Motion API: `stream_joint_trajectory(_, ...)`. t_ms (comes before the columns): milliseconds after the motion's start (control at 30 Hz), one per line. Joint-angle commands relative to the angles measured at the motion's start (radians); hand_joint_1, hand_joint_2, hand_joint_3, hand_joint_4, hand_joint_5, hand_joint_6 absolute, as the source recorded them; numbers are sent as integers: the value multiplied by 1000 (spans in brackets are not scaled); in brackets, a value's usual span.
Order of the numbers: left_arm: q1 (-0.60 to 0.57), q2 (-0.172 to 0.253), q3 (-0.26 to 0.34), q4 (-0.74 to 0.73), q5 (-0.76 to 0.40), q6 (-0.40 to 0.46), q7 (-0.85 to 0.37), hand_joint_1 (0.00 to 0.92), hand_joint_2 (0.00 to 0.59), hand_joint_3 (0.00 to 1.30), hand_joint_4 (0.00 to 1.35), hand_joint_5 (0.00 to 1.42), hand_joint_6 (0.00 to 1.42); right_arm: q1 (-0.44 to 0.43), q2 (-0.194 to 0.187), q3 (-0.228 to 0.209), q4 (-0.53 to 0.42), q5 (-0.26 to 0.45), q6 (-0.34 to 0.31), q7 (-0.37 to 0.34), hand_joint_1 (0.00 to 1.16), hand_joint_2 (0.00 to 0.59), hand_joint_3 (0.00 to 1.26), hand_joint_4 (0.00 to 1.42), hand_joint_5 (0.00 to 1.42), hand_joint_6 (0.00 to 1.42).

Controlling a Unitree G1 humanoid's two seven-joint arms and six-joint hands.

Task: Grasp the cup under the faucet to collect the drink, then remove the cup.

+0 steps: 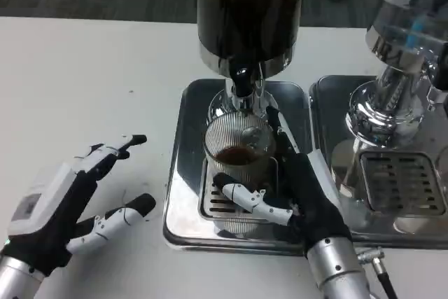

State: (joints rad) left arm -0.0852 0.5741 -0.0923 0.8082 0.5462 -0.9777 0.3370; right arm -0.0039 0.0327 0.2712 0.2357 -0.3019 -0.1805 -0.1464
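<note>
A ribbed clear glass cup (238, 146) stands on the drip grate (213, 201) of a steel tray (183, 173), directly beneath the black faucet (240, 82) of a dark drink dispenser (248, 12). A little brown drink lies in the cup's bottom. My right hand (294, 197) wraps around the cup from the right and front, thumb across its near side. My left hand (66, 204) hovers above the white table left of the tray, fingers spread, holding nothing.
A second steel tray (392, 222) with its own grate sits to the right, under a shiny chrome dispenser (395, 82). A cable (378, 264) lies near my right wrist. White table surface stretches to the left and back.
</note>
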Motion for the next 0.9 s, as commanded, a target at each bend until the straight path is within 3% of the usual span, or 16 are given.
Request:
stream_joint_trajectory(33, 15, 9, 4, -9, -21, 1, -2, 0, 159, 204, 158, 241, 105, -15, 11, 4, 24, 10, -22, 4, 828, 173, 0, 0, 0, 81)
stream_joint_trajectory(300, 20, 11, 2, -13, -36, 4, -7, 0, 160, 227, 180, 242, 105, -19, 11, 14, 29, 2, -29, 3, 857, 171, 0, 0, 10, 167)
stream_joint_trajectory(633, 24, 13, 5, -14, -38, 7, -4, 0, 159, 236, 181, 242, 105, -33, 12, 16, 43, -7, -23, -7, 935, 175, 0, 7, 165, 327)
stream_joint_trajectory(900, 28, 12, 5, -18, -39, 8, -5, 0, 158, 243, 188, 246, 105, -38, 21, 9, 51, -22, -18, -41, 965, 198, 38, 245, 373, 514)
